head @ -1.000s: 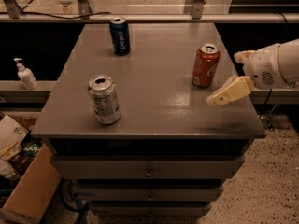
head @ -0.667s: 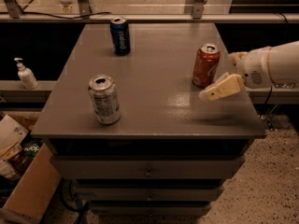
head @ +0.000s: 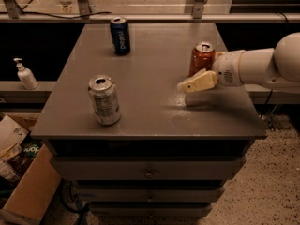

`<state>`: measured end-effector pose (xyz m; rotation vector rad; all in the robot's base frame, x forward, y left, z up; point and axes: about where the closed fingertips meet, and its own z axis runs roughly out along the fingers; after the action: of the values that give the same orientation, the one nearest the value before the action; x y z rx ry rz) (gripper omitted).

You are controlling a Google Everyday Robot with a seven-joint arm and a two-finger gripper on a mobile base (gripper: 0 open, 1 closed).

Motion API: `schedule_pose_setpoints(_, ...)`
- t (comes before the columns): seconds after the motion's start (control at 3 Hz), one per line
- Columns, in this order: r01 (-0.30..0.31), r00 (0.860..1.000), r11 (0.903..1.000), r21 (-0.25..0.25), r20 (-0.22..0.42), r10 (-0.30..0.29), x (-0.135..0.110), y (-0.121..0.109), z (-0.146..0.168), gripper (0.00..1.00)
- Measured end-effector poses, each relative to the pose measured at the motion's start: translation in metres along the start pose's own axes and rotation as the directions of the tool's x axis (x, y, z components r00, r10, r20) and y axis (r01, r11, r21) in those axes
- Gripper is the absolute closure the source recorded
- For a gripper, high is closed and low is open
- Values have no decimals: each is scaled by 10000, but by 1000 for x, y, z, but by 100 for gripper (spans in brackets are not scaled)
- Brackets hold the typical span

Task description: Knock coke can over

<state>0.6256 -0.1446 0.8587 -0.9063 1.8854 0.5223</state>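
Red metal with a silver top: the coke can (head: 202, 59) stands upright near the right edge of the grey table (head: 154, 111). Its writing is too dark to read. The cream gripper (head: 185, 85) hangs low just in front of the can, maybe touching it; its jaws stand fully open. A blue can (head: 120, 36) at the back says "pepsi". A silver can (head: 104, 100) stands front left.

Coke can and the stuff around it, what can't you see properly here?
In the camera view:
- Coke can: its lower side is hidden behind the end effector, which sits in front of it at the right of the table; touching or not is unclear.
- Robot arm: cut off by the right edge.
- Silver can: label too blurred to read.
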Motion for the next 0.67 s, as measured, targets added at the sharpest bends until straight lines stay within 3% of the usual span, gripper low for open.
schedule_pose_setpoints(0.67, 217, 9904, 9991, -368, 1373, -165, -64, 13, 52, 0)
